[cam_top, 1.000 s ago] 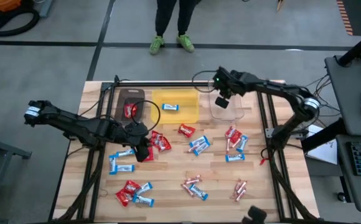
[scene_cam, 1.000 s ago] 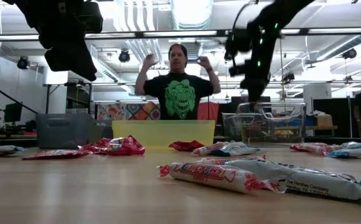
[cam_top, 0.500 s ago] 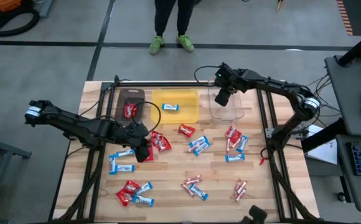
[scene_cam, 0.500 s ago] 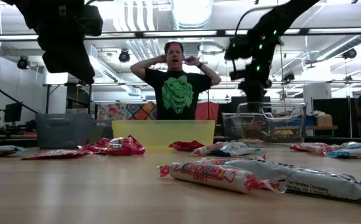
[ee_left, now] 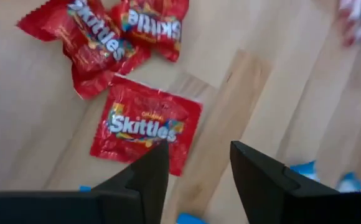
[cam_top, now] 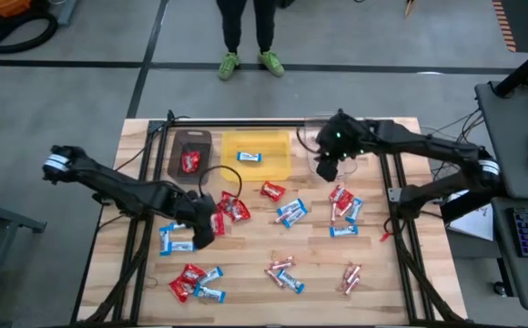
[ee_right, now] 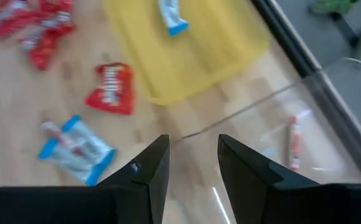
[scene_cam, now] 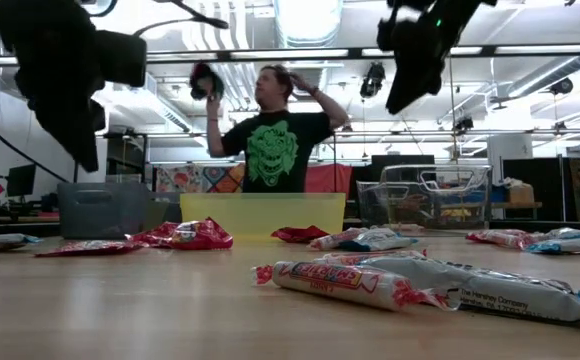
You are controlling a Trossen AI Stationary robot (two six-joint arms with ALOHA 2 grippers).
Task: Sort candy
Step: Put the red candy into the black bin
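Candy sorting is barely started by our read. Binned so far: one red packet in the brown plastic bin (cam_top: 191, 153), one blue-and-white bar (ee_right: 170, 17) in the yellow plastic bin (cam_top: 278, 162), one slim pink stick (ee_right: 293, 144) in the clear plastic bin (ee_right: 330, 118). Everything else sits loose on the wooden table (cam_top: 246, 251): red packets mid-left and front-left, blue-and-white bars scattered across, pink sticks front-centre and right.

Our left gripper (ee_left: 196, 171) hovers with fingers spread and empty, just above a flat red Skittles packet (ee_left: 146, 124), two more crumpled ones beside it. We'd call that the next pick, destined for the brown bin.

Our right gripper (ee_right: 190, 165) is also spread and empty, above the front-left part of the clear bin. A person (scene_cam: 275, 135) stands behind the table.
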